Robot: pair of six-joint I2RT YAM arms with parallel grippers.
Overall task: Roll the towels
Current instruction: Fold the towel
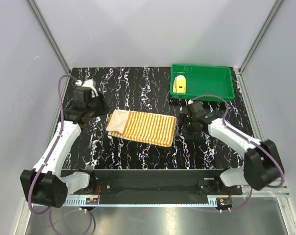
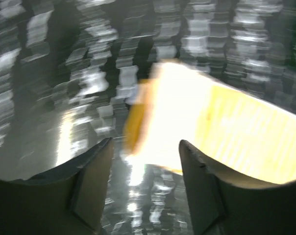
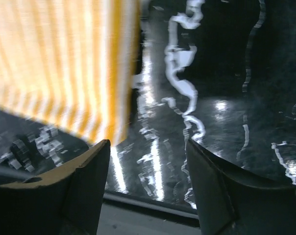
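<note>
With left gripper (image 2: 144, 147) and right gripper (image 3: 148, 144) released, empty, flanking the striped towel (image 1: 145, 127) at the table (image 1: 138, 83) centre, pinch one end squarely, roll tight, edges aligned

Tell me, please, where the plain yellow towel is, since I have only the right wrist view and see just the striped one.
Observer: The yellow towel lies as a small bundle at the left end of the green tray.
Operator: Thank you. Is the striped one rolled at all?
Observer: No, the striped towel lies spread flat on the table.
Operator: And where is the other arm?
Observer: The left gripper hangs open and empty just off that towel's left end.
</note>
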